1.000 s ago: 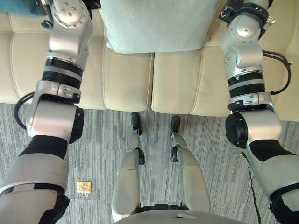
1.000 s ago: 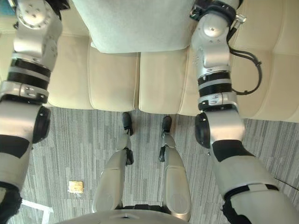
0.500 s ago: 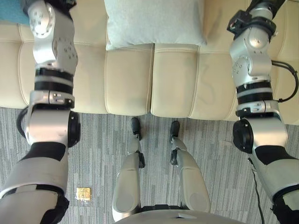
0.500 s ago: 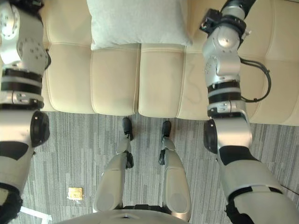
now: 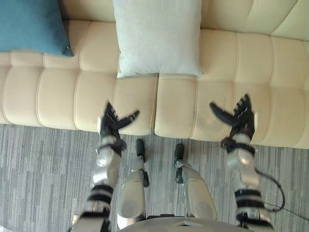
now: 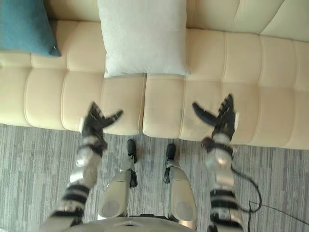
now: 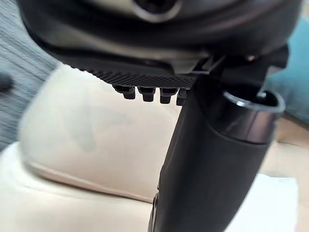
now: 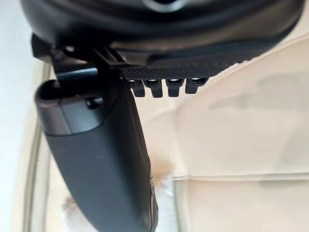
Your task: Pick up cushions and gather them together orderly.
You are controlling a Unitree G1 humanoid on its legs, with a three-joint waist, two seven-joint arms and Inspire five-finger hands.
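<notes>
A pale grey cushion (image 5: 158,36) leans against the backrest in the middle of the cream sofa (image 5: 222,104). A teal cushion (image 5: 30,25) rests at the sofa's far left. My left hand (image 5: 112,123) hovers over the seat's front edge, fingers straight and spread, holding nothing. My right hand (image 5: 238,118) hovers likewise over the front edge to the right, open and empty. Both hands are well short of the grey cushion. In the left wrist view the teal cushion (image 7: 294,94) shows past the thumb.
Grey striped carpet (image 5: 43,164) runs in front of the sofa. The seat to the right of the grey cushion is bare.
Both arms have drawn back from the sofa's rear to its front edge, and both hands now show open. The camera view has shifted, and the grey cushion lies on the sofa apart from the hands.
</notes>
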